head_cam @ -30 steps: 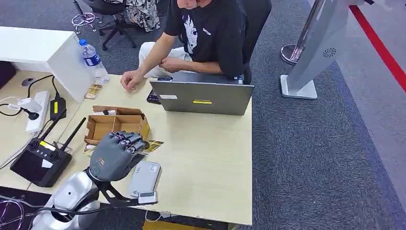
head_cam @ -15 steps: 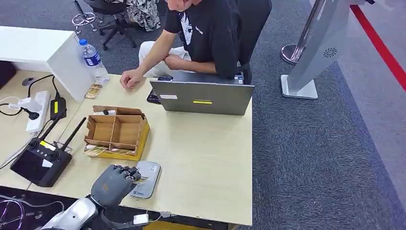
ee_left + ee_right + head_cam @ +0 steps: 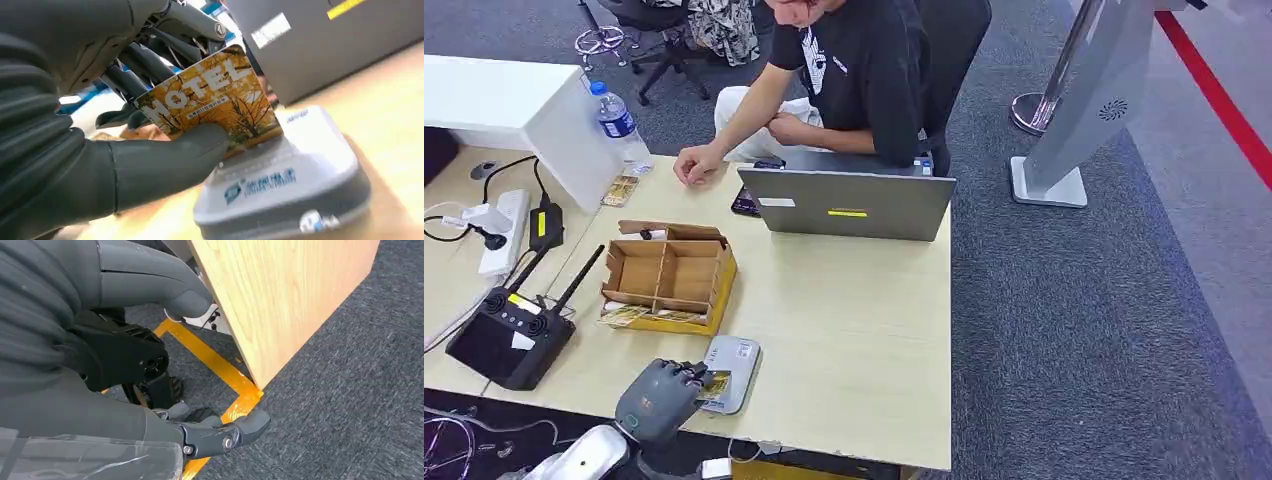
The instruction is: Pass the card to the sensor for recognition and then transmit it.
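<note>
Setting: a pale wooden table fills the middle of the head view, with grey carpet to the right and a person seated at its far edge in the upper middle of the frame.
Left hand: the left hand sits low and left of centre in the head view, at the near edge of the table. Its thumb and fingers pinch the card.
Card: the card is orange-yellow with an autumn tree print and the word HOTEL. In the left wrist view it is held tilted over the sensor, its lower edge at or just above the sensor's top; I cannot tell if they touch.
Sensor: the sensor is a flat grey pad, lower left of centre in the head view, just beside the left hand.
Right hand: the right hand hangs beside the table's side panel above the carpet in the right wrist view. Its fingers look loosely apart and hold nothing.
Other things: a wooden box with compartments lies beyond the sensor; a grey laptop stands in front of the person; a black controller with antennas is at lower left; a water bottle is at upper left.
Done, as judged: the card is in hand and brought to the sensor.
Left, as judged: the reading itself may be under way; passing the card on, probably to the person, is not yet done.
</note>
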You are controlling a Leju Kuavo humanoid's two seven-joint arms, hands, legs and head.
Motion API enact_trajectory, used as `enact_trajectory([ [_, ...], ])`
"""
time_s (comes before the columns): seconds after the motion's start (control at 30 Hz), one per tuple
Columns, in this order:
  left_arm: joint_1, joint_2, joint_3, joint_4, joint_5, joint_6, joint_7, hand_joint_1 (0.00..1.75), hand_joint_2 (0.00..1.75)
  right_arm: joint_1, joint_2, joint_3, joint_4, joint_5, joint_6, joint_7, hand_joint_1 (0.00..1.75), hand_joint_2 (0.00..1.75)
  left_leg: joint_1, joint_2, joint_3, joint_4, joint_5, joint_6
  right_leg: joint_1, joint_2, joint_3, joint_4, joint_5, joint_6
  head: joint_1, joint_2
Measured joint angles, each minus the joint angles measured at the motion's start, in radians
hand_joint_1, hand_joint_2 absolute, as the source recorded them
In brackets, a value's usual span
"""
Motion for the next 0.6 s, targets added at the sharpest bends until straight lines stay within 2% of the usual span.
enact_trajectory([
  [0.13,-0.025,-0.048,0.002,-0.018,-0.102,0.145,0.007,1.75,1.75,0.0,0.0,0.0,0.0,0.009,-0.011,0.003,0.0,1.75,0.0,-0.001,0.0,0.001,0.001,0.0,0.0,-0.001,0.0,0.0,0.0,0.0,0.0,0.0],
  [0.2,-0.045,-0.075,0.009,-0.068,-0.121,0.157,0.008,1.75,1.75,-0.001,0.0,0.0,0.0,0.029,-0.013,0.006,0.0,1.75,0.0,-0.001,-0.001,0.001,0.001,0.0,0.0,-0.001,0.0,0.0,0.001,0.0,0.0,0.0],
  [0.27,-0.087,-0.092,0.044,-0.127,-0.122,0.139,0.008,1.75,1.75,-0.003,0.0,0.001,0.0,0.057,-0.019,0.011,0.0,1.75,0.0,-0.001,-0.001,0.001,0.001,0.001,0.0,-0.002,0.0,0.0,0.002,0.0,0.0,0.0],
  [0.37,-0.193,-0.093,0.128,-0.175,-0.081,0.087,-0.012,1.75,1.75,-0.016,0.001,0.018,0.0,0.105,-0.036,0.03,0.0,1.75,0.001,-0.001,-0.002,0.001,0.003,0.0,0.0,-0.002,0.0,0.0,0.003,-0.001,0.0,0.0],
  [0.5,-0.354,-0.069,0.262,-0.162,-0.04,0.02,-0.07,1.75,1.75,-0.046,0.006,0.044,0.0,0.144,-0.053,0.051,0.0,1.75,0.002,-0.001,-0.001,0.001,0.006,-0.001,0.001,-0.002,-0.001,0.001,0.005,-0.003,0.0,0.0],
  [0.6,-0.467,-0.057,0.341,-0.097,-0.051,-0.016,-0.081,1.75,1.75,-0.062,0.011,0.059,0.0,0.161,-0.058,0.058,0.0,1.75,0.002,-0.002,-0.001,0.001,0.007,-0.003,0.001,-0.002,-0.001,0.002,0.005,-0.004,0.0,0.0],
])
